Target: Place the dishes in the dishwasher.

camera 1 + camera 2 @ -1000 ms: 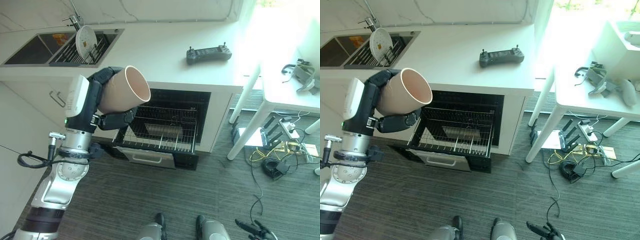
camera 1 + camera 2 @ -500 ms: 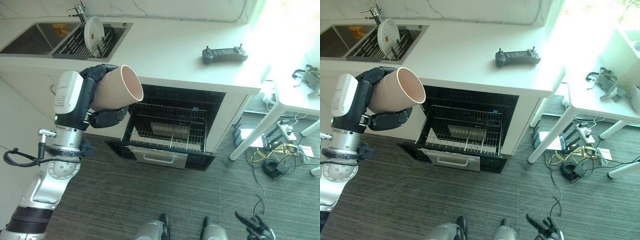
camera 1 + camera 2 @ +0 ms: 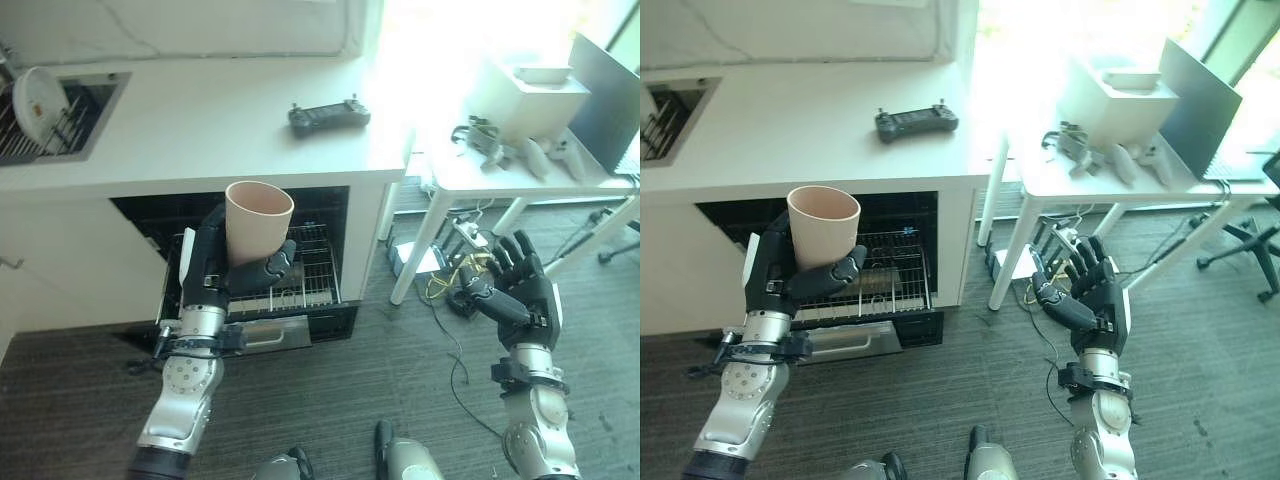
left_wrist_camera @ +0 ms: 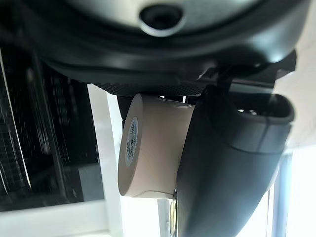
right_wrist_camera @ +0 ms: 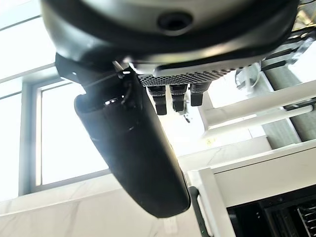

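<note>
Fingers (image 3: 262, 272) grip cup (image 3: 256, 219) above dishwasher rack (image 3: 312, 272); right hand (image 3: 520, 296) open over floor (image 3: 400, 370).

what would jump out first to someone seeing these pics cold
The beige cup held upright in the left hand, right in front of the open dishwasher under the white counter. Next, the right hand raised with fingers spread, empty, over the floor near the white side table.
</note>
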